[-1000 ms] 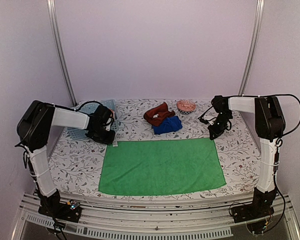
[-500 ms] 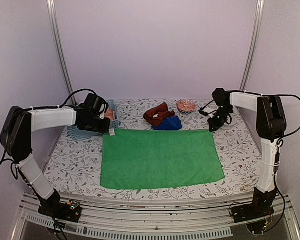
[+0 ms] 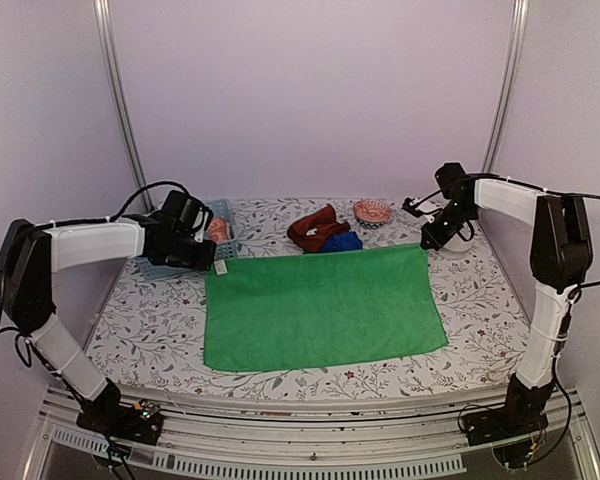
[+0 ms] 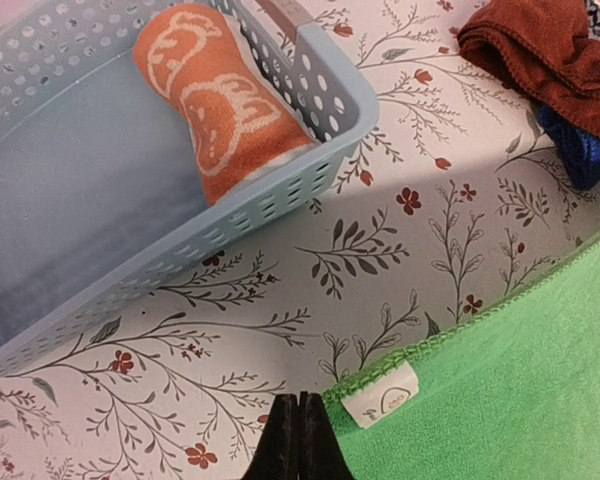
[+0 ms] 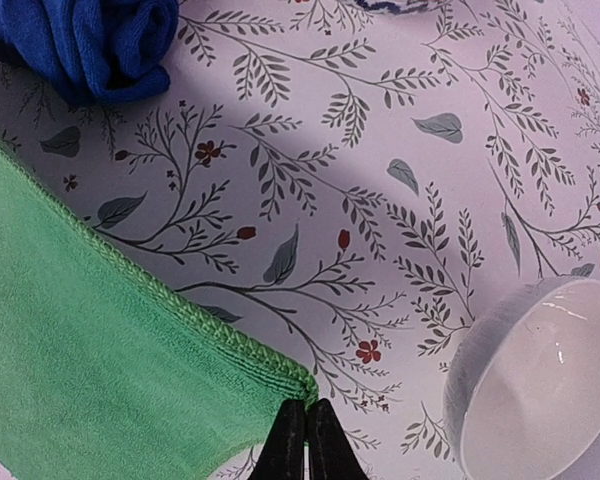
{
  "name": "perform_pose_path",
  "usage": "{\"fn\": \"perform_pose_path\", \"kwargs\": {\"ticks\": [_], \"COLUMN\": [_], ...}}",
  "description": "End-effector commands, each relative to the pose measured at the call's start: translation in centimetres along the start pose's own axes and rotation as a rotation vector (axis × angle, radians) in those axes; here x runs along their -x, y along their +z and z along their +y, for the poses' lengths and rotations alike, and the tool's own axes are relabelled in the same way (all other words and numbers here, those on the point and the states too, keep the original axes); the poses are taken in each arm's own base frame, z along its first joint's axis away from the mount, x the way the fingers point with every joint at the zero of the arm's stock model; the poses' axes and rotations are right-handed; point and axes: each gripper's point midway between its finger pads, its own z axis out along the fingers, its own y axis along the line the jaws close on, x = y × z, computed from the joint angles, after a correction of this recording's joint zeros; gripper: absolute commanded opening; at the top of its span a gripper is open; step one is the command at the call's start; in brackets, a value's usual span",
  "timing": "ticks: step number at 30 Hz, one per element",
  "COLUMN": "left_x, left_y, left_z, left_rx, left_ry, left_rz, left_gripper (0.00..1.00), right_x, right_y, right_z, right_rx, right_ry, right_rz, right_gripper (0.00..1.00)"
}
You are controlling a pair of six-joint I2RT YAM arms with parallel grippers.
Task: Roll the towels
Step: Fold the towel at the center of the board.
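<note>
Flower-printed cloth covers the table (image 3: 150, 320), on which the green towel (image 3: 320, 305) is spread with its far edge held up. Both arms are stretched forward and bent inward, so that each wrist is held up at a far corner of the green towel. The left gripper (image 4: 298, 440) is seen with its fingers pressed together on the far left corner, just beside a small white label (image 4: 382, 396); the right gripper (image 5: 305, 440) is likewise closed on the far right corner. Behind the green towel's far edge a rust-brown towel (image 3: 315, 228) and a blue towel (image 3: 342, 241) are heaped together, the blue one a little apart from that edge. Beyond the far left corner a light blue basket (image 4: 280, 190) is shown by the left wrist camera, with a rolled orange towel (image 4: 220, 95) lying inside against its wall; from above little of this roll can be made out. A white bowl (image 5: 525, 390) near the far right corner is shown close by the right wrist camera.
</note>
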Motion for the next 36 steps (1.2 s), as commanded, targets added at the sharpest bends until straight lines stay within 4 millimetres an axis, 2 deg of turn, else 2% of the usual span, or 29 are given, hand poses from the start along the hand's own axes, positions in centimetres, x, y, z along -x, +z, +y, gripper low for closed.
{"fn": "perform_pose_path", "kwargs": {"ticks": [1, 13, 20, 22, 26, 31, 36], "left_x": [0.6, -2.2, -4.9, -5.5, -6.5, -8.8, -10.4], "left_y": [-2.4, -5.0, -6.4, -6.8, -7.2, -7.2, -7.0], "left_z": [-0.8, -1.9, -2.7, -2.7, -2.9, -2.9, -3.8], "left_rx": [-0.058, -0.165, -0.234, -0.245, -0.265, -0.264, -0.306], "left_ry": [0.004, -0.029, -0.038, -0.04, -0.05, -0.091, -0.112], "left_rz": [-0.051, -0.015, 0.056, 0.066, 0.093, 0.208, 0.286], "left_gripper": [0.0, 0.0, 0.0, 0.0, 0.0, 0.0, 0.0], "right_x": [-0.2, -3.1, -5.8, -7.2, -8.8, -10.9, -13.6], "right_y": [-2.0, -4.7, -5.9, -5.8, -6.0, -6.3, -5.5], "right_z": [1.1, 3.6, 5.3, 6.1, 7.3, 9.4, 11.1], "right_rx": [0.025, 0.036, 0.038, 0.051, 0.063, 0.118, 0.169], "right_ry": [-0.025, -0.057, -0.079, -0.084, -0.093, -0.127, -0.171], "right_rz": [-0.063, -0.085, -0.075, -0.06, -0.063, -0.061, -0.013], "right_gripper": [0.03, 0.03, 0.03, 0.03, 0.03, 0.03, 0.03]}}
